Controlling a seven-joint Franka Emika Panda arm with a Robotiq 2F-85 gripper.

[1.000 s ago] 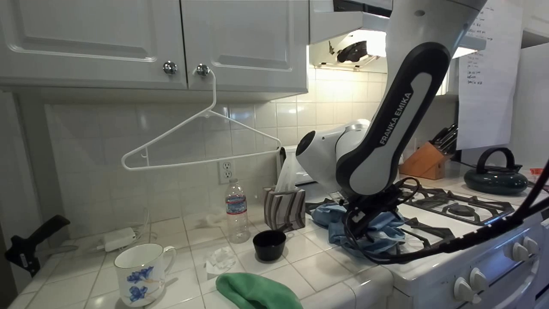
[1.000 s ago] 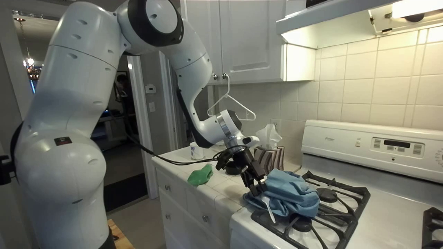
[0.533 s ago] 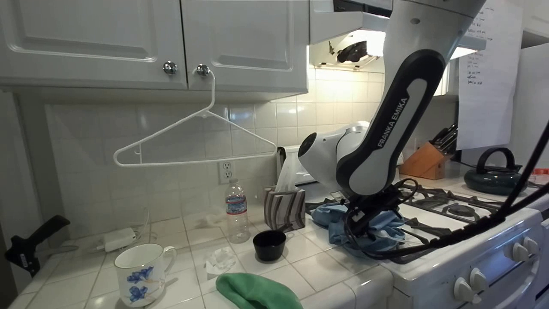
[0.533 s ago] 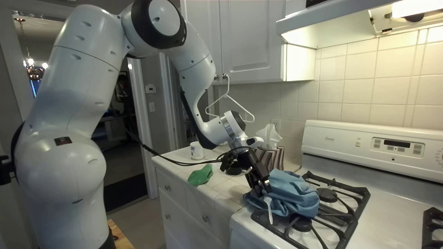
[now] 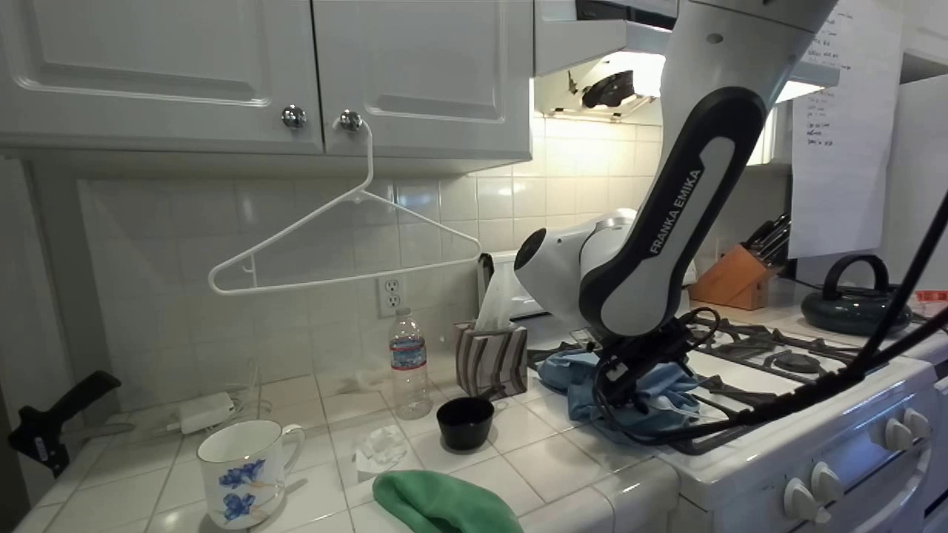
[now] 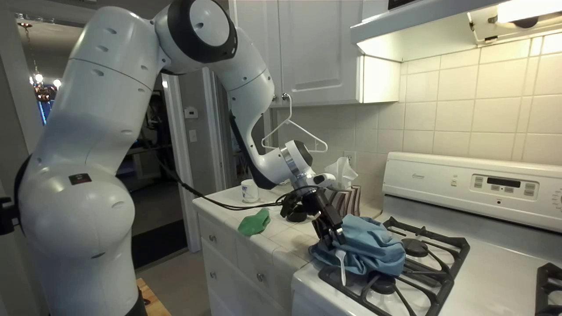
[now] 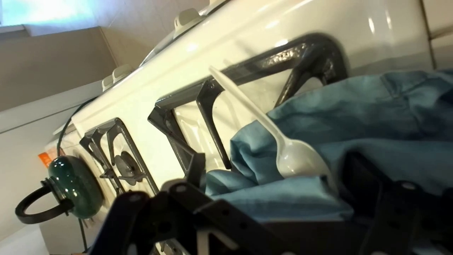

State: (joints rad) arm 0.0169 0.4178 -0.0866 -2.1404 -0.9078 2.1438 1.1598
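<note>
Wrist view: Along the bottom edge a black claw (image 7: 276,163) is showing, its two fingers standing wide apart and holding nothing.
Cloth (image 7: 371,106): Crumpled and blue, it is bunching up between the fingers, so a fold could be getting pinched along with the spoon (image 7: 299,159), or instead of it.
Grate (image 7: 283,58): The spoon's handle is jutting out over these black bars; one finger nudging it sideways could be sending it sliding off the cloth and into a gap.
Stove (image 6: 491,263): In an exterior view the claw is hovering so close to the cloth that pressing lower could be dragging it along the top. Whether they are touching, I cannot tell.
Spoon: It is shining white, probably plastic, with an oval bowl and a slim, tapering handle. It is lying on the cloth, bowl toward the claw, handle pointing toward the stove's front. A fold seems to be hiding the bowl's near edge.
Tissue box (image 5: 491,363): Striped, it is standing near the cloth.
</note>
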